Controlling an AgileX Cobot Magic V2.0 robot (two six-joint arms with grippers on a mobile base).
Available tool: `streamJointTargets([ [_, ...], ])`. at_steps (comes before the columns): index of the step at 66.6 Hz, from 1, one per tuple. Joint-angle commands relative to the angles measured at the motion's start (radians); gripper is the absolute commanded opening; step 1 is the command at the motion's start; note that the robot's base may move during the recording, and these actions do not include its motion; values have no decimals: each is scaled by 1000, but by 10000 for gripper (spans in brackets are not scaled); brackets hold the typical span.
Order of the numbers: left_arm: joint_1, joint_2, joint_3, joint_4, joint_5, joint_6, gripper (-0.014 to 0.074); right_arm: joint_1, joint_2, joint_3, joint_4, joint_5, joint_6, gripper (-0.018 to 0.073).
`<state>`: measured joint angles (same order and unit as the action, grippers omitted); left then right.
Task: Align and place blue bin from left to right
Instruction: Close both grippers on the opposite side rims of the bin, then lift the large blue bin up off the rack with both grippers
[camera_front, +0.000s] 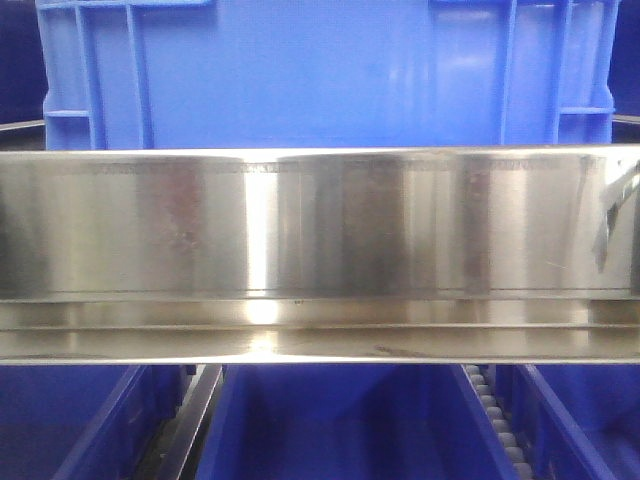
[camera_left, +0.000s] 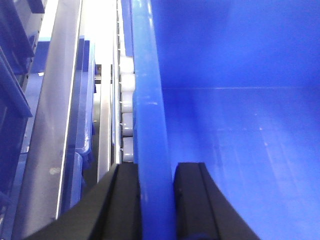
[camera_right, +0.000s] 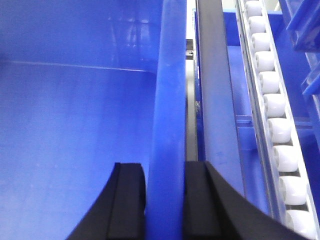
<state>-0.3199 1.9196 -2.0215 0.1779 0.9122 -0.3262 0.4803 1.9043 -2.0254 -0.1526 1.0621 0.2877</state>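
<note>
From the front I see the blue bin (camera_front: 320, 75) standing on the upper level of the rack. It sits just behind a broad steel rail (camera_front: 320, 230) that hides its base and crosses my whole view. My left gripper (camera_left: 157, 167) straddles the bin's left wall, fingers clamped on it. The right gripper (camera_right: 164, 167) pinches the right wall the same way. Tracks of white rollers (camera_right: 272, 102) run alongside both walls, close by the outer fingers. Under the rail lie lower blue trays (camera_front: 340, 420).
</note>
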Motion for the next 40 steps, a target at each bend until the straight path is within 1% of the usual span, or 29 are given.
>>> streamJointTargets([
  [1,-12,2,-7,-13,15,1,-111,-7,-5,-9,-21,-21,21,-77],
  [11,-16,0,-40,-11,47,1,-111,-7,-11,-9,-21,-15,36,-77],
  [19,-16,0,-101,-9,75,1,-111,-7,-24,-9,-21,-3,41,-77],
  [27,-16,0,-156,-9,127,1,-111,-7,-41,-9,-21,-3,54,-77],
  [40,-16,-6,-179,-9,157,1,-111,-3,-80,-9,-21,-15,77,-77],
])
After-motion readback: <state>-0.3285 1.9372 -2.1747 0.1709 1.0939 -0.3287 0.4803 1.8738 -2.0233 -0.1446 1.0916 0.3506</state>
